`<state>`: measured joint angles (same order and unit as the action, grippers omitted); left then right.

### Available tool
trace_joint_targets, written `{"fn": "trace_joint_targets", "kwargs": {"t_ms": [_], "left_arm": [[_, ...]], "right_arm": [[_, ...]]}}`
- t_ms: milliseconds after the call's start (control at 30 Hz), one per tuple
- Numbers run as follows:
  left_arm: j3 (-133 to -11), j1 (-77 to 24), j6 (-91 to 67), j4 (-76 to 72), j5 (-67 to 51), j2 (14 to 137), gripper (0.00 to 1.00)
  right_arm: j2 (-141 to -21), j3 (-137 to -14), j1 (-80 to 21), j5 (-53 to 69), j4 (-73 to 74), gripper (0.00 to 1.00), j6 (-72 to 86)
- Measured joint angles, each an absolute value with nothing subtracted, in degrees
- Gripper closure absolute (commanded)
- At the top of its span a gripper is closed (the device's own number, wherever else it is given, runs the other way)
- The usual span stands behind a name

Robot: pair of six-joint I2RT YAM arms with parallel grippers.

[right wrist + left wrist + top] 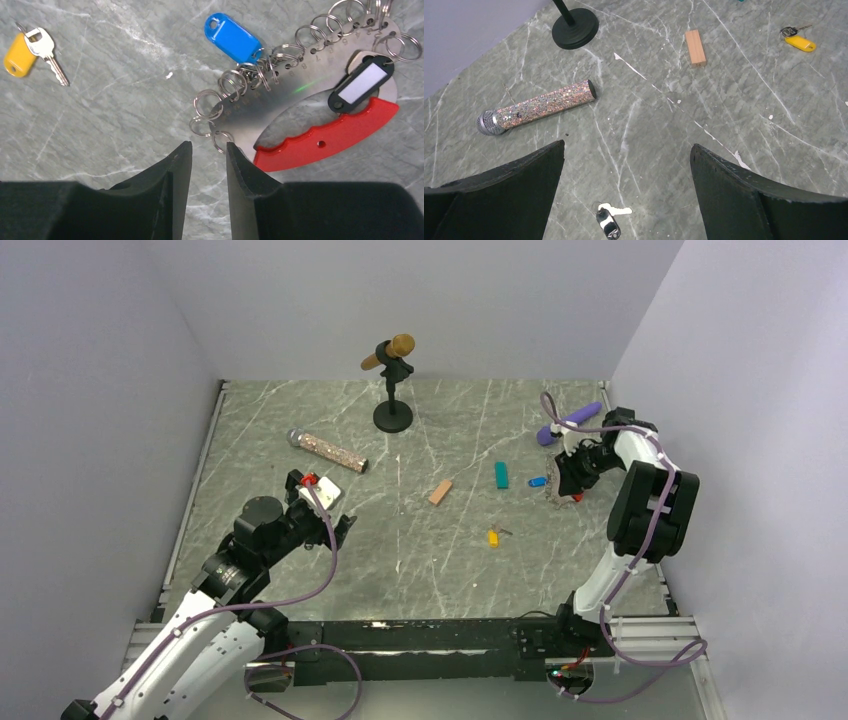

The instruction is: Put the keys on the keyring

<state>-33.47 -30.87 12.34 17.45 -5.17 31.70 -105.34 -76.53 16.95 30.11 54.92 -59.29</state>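
Top external: marble table (450,570) carried mic stand (393,390) at back, glitter microphone (328,451) left, purple stick (570,422) far right, teal block (501,475) and salmon block (440,492) mid-table. Keyring (325,140) (red-handled plate edged with split rings) lay just beyond right gripper (207,147), jaws narrowly parted, empty. Blue tag (234,33) touched its rings; yellow key (20,54) lay well apart. Left gripper (626,150) gaped wide, black key (608,225) on table between its fingers.

The top camera looks down from high behind the near edge over the whole table (440,570), yellow key (493,537) near centre. The left wrist camera looks across from well left of the key (800,42). The right wrist camera hangs close, just right of the key (19,55). All three share it.
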Motion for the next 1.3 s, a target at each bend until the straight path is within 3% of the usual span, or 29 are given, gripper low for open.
{"fn": "trace_joint_targets", "kwargs": {"t_ms": [300,567,1300], "left_arm": [[-33.47,-30.50,12.34,17.45,-5.19,31.88,0.01],[-33.47,-30.46,12.34,17.43,-5.19,32.01,0.01],[-33.47,-30.44,12.34,17.45,-5.21,32.49,0.01]], "right_arm": [[-105.16,-74.54,12.27,27.31,51.40,0.61,-53.34],[-101.03,-66.67,11.81,26.79,48.60,0.62,-60.80],[-100.71,-66.57,11.66,24.23,43.44,0.66,-63.79]]}}
